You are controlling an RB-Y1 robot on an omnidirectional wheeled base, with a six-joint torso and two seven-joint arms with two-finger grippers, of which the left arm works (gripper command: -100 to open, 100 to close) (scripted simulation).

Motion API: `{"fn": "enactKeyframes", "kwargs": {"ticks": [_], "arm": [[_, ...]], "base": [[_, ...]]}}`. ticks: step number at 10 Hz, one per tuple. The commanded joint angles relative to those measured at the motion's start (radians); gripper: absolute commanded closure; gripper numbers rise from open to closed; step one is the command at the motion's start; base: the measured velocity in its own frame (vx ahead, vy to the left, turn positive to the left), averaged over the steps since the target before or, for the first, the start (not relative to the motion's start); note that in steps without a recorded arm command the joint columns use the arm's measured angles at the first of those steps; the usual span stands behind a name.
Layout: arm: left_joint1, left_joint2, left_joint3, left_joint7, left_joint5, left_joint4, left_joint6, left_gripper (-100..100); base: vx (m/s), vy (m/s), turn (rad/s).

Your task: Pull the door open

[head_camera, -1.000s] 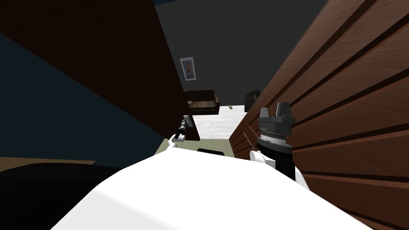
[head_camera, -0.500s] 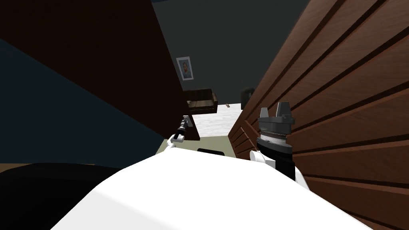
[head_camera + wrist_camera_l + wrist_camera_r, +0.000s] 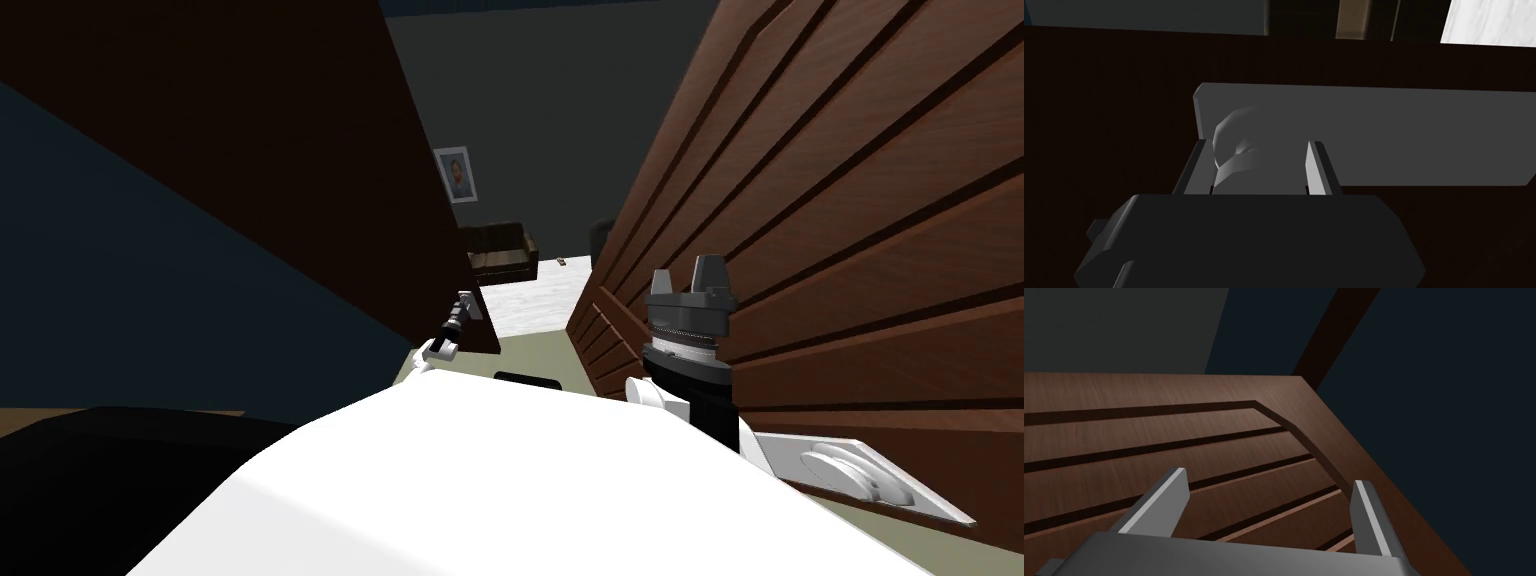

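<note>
The left pincer (image 3: 1257, 146) is clenched on the grey handle (image 3: 1234, 130), giving purchase to draw the dark door (image 3: 1099, 125). The right pincer (image 3: 1270, 480), well apart from that handle, hangs released by brown panelling (image 3: 1124, 438).

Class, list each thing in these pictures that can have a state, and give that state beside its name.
Left claw, shut on the grey knob.
Dark door, partly open, carrying that knob.
Right claw, open and empty.
Panelled door, standing open at an angle.
Handle on the panelled door, ungripped.
</note>
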Motion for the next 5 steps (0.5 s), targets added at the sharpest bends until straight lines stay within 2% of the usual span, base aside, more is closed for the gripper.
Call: {"fn": "enactKeyframes", "kwargs": {"ticks": [1, 2, 4, 5], "arm": [[0.006, 0.022, -0.01, 0.019, 0.003, -0.001, -0.011, 100], [0.003, 0.012, -0.008, 0.01, 0.002, -0.002, -0.005, 100], [0.001, 0.018, -0.017, 0.026, -0.007, 0.006, -0.01, 100], [-0.003, 0.024, -0.023, 0.038, -0.014, 0.01, -0.015, 100]], "base": [[-0.234, 0.075, -0.141], [-0.114, 0.033, -0.049], [-0.185, 0.054, -0.112], [-0.192, 0.127, -0.137]]}}
